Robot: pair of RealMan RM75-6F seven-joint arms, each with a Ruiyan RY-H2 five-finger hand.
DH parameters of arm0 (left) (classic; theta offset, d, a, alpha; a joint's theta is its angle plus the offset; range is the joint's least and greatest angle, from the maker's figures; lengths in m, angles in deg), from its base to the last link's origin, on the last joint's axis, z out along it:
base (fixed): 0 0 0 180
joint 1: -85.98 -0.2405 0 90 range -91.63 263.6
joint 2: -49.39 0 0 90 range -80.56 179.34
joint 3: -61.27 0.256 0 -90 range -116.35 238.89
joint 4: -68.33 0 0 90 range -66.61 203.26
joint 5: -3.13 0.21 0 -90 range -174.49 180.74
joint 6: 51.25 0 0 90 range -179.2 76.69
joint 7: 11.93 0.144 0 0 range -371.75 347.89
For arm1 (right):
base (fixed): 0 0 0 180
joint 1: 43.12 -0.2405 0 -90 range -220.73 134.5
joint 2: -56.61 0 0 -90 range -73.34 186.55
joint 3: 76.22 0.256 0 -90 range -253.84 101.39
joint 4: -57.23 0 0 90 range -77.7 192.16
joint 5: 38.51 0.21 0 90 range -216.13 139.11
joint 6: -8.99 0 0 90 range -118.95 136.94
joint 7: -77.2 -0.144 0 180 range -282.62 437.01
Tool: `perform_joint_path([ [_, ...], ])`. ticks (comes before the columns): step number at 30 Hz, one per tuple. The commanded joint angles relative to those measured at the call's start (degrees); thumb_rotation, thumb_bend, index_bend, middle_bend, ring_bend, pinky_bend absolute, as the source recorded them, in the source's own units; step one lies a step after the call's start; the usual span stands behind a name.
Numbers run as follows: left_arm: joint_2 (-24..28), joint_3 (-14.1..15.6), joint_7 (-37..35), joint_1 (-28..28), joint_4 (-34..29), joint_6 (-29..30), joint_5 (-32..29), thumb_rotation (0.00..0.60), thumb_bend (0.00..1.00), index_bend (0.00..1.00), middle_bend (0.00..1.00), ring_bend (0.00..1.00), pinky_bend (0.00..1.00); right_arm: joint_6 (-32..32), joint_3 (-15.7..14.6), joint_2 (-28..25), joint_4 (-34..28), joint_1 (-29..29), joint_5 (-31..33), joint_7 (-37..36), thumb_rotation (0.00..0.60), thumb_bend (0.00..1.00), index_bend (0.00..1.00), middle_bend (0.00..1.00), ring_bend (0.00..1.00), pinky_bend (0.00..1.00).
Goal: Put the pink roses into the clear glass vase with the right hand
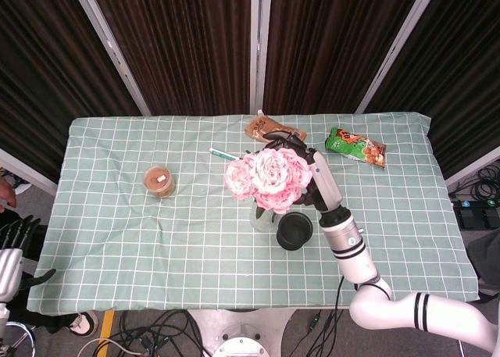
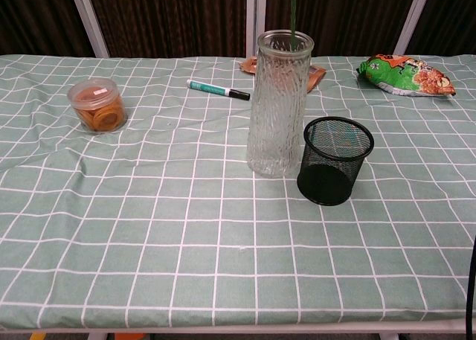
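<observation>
Holding the pink roses by their stems, the right hand hung above the middle of the bench, its fingers wrapped around the bunch on the side away from the camera, so the grip itself was mostly hidden behind the blooms. The flower heads spread just to the left of the hand and covered the mouth of the clear glass vase, which stood upright directly below them. In the chest view a green stem came down from the top edge to the vase's rim; whether it had entered the glass could not be told. A black mesh cup stood just beside the vase, below the hand's wrist. Beyond the hand lay a brown snack packet, and off to its right a green snack bag. Well to the left of the hand lay a marker pen and a small lidded jar. The left hand hung at the bench's far left edge, fingers apart, holding nothing.
</observation>
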Motion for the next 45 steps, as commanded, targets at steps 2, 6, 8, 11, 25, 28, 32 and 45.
perform_joint_path([
  [2,0.1,-0.1,-0.5,-0.1,0.2,0.1,-0.1,0.6,0.01,0.07,0.0,0.0,0.06,1.0,-1.2,1.3,2.0,-0.6,-0.2,-1.5,0.6,0.17,0.51,0.43,0.23,0.32],
  [6,0.2,-0.1,-1.1,-0.3,0.7,0.2,-0.2,0.6,0.01,0.07,0.0,0.0,0.06,1.4,-2.1,2.2,4.0,-0.5,-0.1,-2.9,0.6,0.16,0.51,0.43,0.23,0.32],
  [8,0.1,0.0,-1.4,-0.4,1.0,0.1,-0.3,0.6,0.01,0.07,0.0,0.0,0.06,1.6,-2.6,2.6,5.3,-0.4,0.0,-3.7,0.6,0.16,0.5,0.43,0.23,0.32],
  [11,0.0,0.1,-1.7,-0.5,1.3,0.0,-0.2,0.6,0.01,0.07,0.0,0.0,0.06,1.9,-3.2,2.8,6.9,-0.1,0.0,-4.8,0.6,0.14,0.5,0.43,0.23,0.32],
  [25,0.4,0.2,-2.0,-0.6,1.3,-0.2,-0.2,0.6,0.01,0.08,0.0,0.0,0.06,6.4,-6.5,0.5,13.0,0.1,-1.8,-11.6,0.6,0.0,0.06,0.2,0.0,0.12],
  [28,0.4,0.2,-1.9,-0.6,1.2,-0.2,-0.1,0.6,0.01,0.07,0.0,0.0,0.06,5.2,-7.2,-0.7,13.1,1.1,-2.9,-12.7,0.6,0.0,0.0,0.12,0.0,0.06],
  [32,0.6,0.2,-1.6,-0.7,0.9,0.2,0.1,0.6,0.01,0.07,0.0,0.0,0.06,3.8,-9.5,-3.1,13.2,3.7,-4.1,-14.6,0.6,0.0,0.0,0.04,0.0,0.0],
  [45,0.3,0.0,-0.1,0.2,0.2,-0.7,0.4,0.6,0.01,0.08,0.0,0.0,0.06,0.0,-17.4,-11.7,17.1,12.9,-6.3,-16.1,0.6,0.0,0.0,0.0,0.0,0.0],
])
